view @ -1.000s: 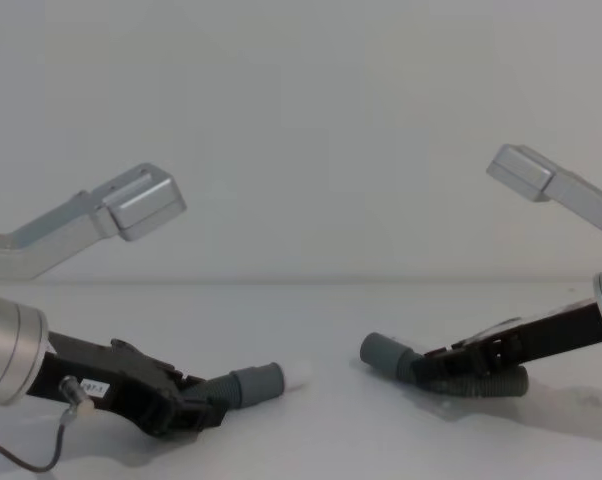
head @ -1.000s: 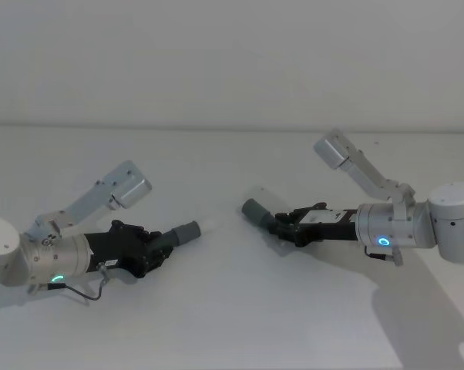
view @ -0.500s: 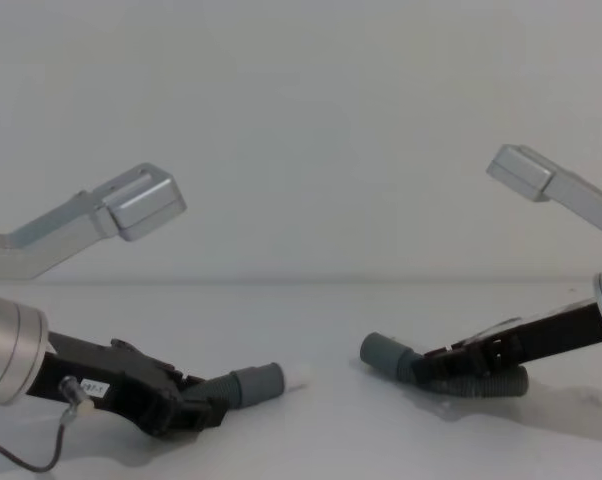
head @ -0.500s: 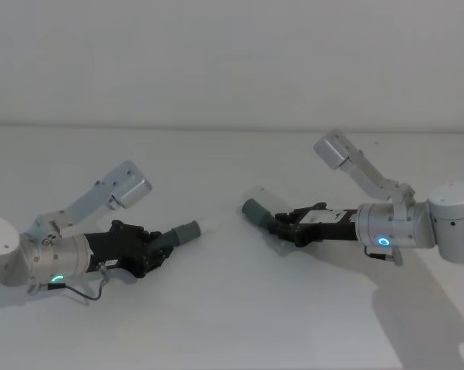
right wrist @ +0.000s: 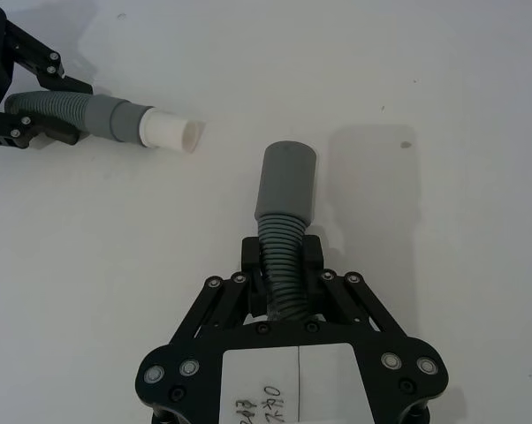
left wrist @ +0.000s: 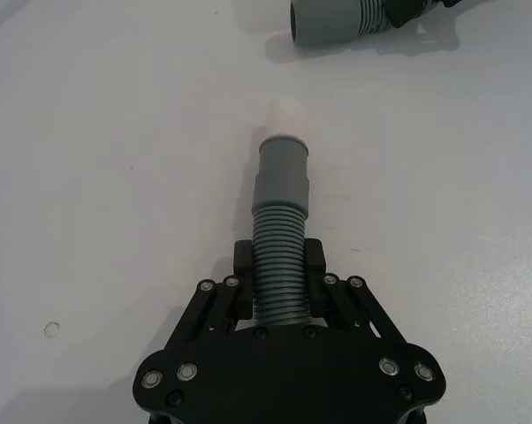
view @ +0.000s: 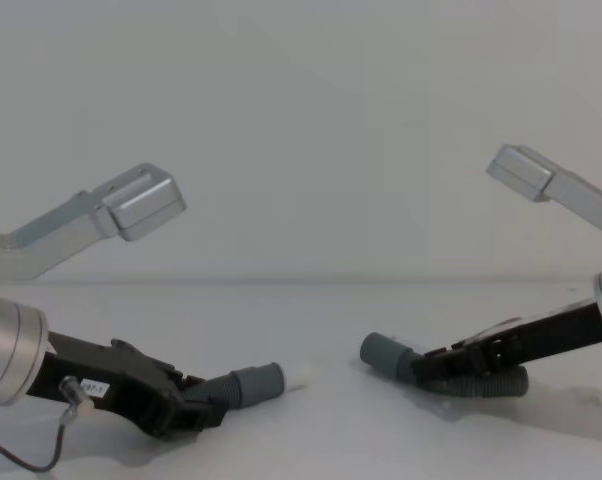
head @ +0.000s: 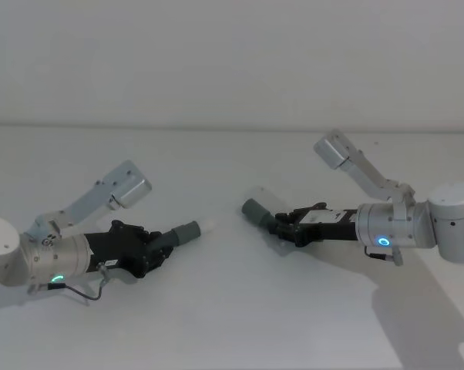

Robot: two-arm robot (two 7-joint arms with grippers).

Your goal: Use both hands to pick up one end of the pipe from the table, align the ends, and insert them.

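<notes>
Silver-grey metal arms (head: 401,223), black plastic left pincer (left wrist: 279,278) and right pincer (right wrist: 284,261) with silver screws (left wrist: 186,371), white paper label (right wrist: 297,371) behind the right one

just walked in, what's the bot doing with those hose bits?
The left gripper is shut on the white-tipped hose piece, and the right gripper is shut on the plain-cuffed hose piece. Both are low at the white table, cuffs roughly facing each other with a clear gap between them. Not inserted yet.
</notes>
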